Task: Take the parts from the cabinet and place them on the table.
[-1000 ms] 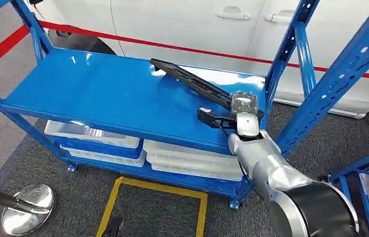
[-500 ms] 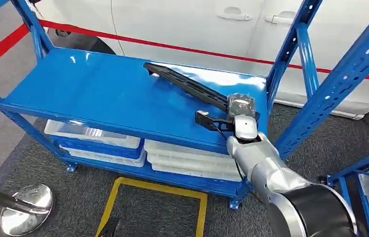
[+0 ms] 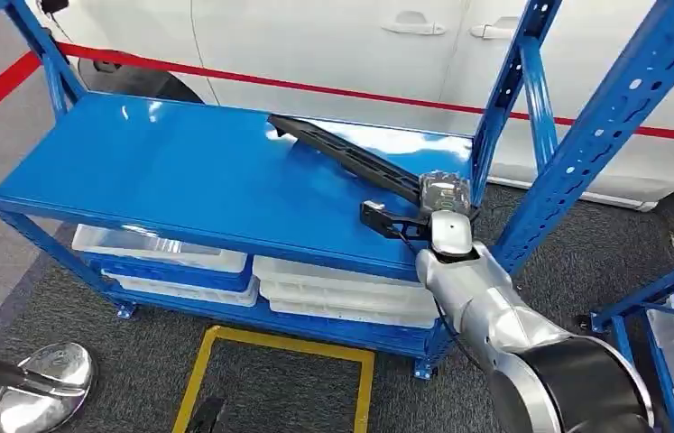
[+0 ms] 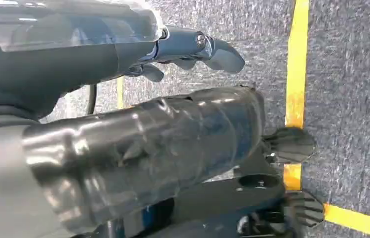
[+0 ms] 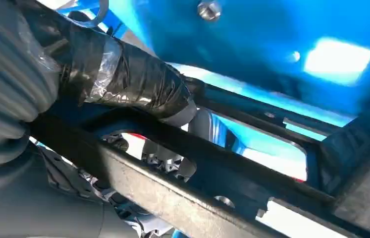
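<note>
The right hand [image 3: 446, 197] is gripping the long black plastic part [image 3: 351, 158] at its near end by the shelf's [image 3: 180, 180] right front corner; stiff, light, likely to lever. The left hand [image 4: 192, 47] is hanging with fingers open, holding nothing.

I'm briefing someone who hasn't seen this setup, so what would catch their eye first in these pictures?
The bright blue shelf rack dominates the head view, with a long black plastic part lying slantwise across its top shelf. The right hand grips that part at its near end by the rack's right post. Behind the rack stands a white car crossed by a red barrier tape.
</note>
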